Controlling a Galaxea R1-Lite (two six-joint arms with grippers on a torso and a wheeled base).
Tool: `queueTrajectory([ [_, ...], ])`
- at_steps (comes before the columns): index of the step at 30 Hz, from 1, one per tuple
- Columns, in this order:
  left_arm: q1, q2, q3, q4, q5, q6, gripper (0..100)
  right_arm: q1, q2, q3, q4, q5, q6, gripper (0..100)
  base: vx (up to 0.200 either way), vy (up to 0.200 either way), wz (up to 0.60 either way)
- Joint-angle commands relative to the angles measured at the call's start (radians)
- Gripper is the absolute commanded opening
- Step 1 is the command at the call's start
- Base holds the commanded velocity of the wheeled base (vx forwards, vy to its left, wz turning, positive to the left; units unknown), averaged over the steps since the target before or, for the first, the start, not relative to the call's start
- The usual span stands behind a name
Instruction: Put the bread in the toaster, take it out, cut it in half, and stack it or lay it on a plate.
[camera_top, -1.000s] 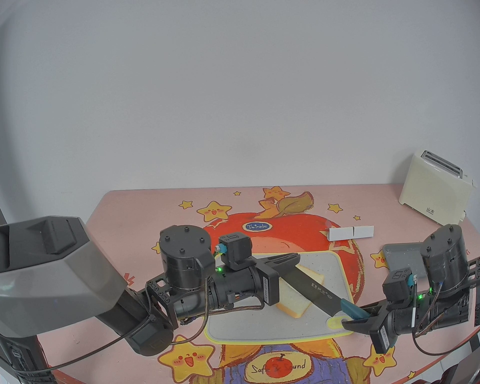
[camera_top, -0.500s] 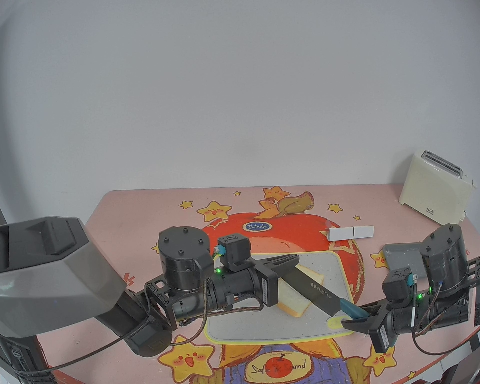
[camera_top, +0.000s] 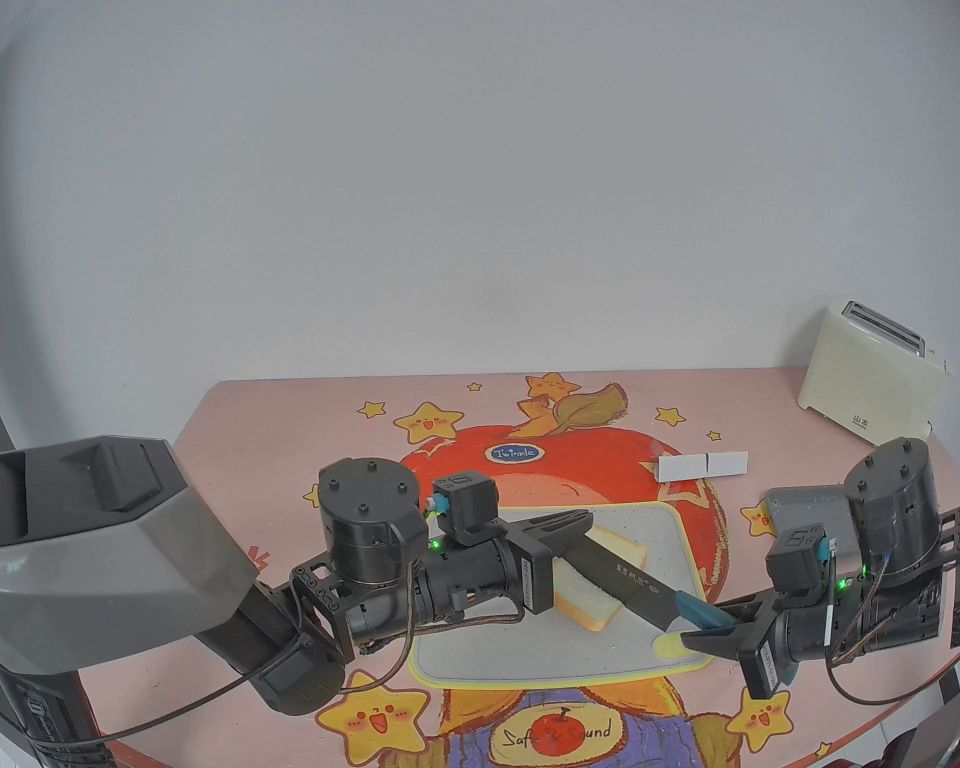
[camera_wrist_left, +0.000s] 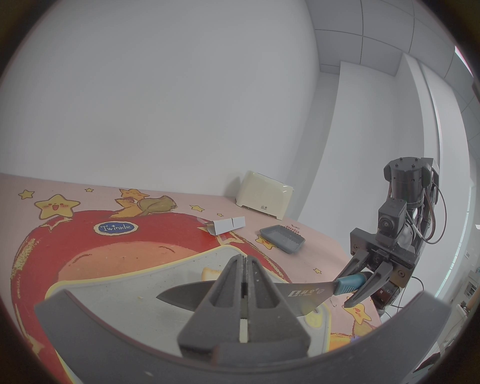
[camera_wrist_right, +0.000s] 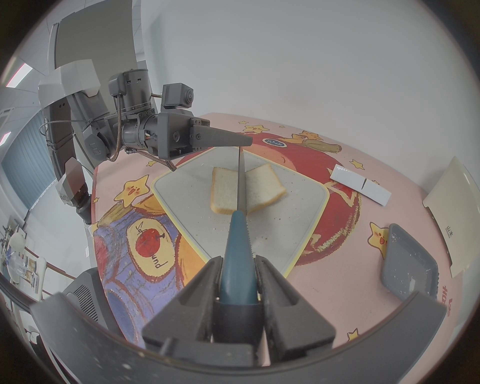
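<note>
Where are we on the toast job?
Done: the bread is out of the toaster and lies on the cutting board. In hand: right end effector shut on the knife, blade across the slice's middle; left end effector shut by the blade tip. Can't tell if the cut is through. Left: finish the cut, move halves to the grey plate.

A: What stands over the cutting board (camera_top: 480, 652)?
B: The knife (camera_top: 630, 582) crosses the bread (camera_top: 592, 603) from four o'clock toward ten. The right gripper (camera_top: 712, 633), clamped on its handle, fills four. The left gripper (camera_top: 585, 522), fingers together, hangs above the slice, its arm along nine.
A: Room elsewhere?
B: Six and twelve lie open. A white card (camera_top: 702, 466) and the toaster (camera_top: 872, 385) stand around two, a grey plate (camera_top: 800, 508) nearer three.
</note>
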Motion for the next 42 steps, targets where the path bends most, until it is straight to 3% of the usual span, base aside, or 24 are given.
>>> queueTrajectory([
  [1,0.0,0.002,0.0,0.001,-0.001,-0.001,0,0.0,-0.006,-0.005,-0.013,0.0,0.0,0,0.0,0.0,0.0],
  [27,-0.001,-0.071,-0.007,0.007,-0.001,0.0,0,-0.002,0.01,0.022,0.007,-0.001,-0.003,0,0.0,0.0,0.0],
  [42,-0.001,0.009,-0.011,0.001,-0.001,0.0,0,-0.002,0.002,0.021,0.007,-0.001,-0.003,0,0.0,0.0,0.0],
])
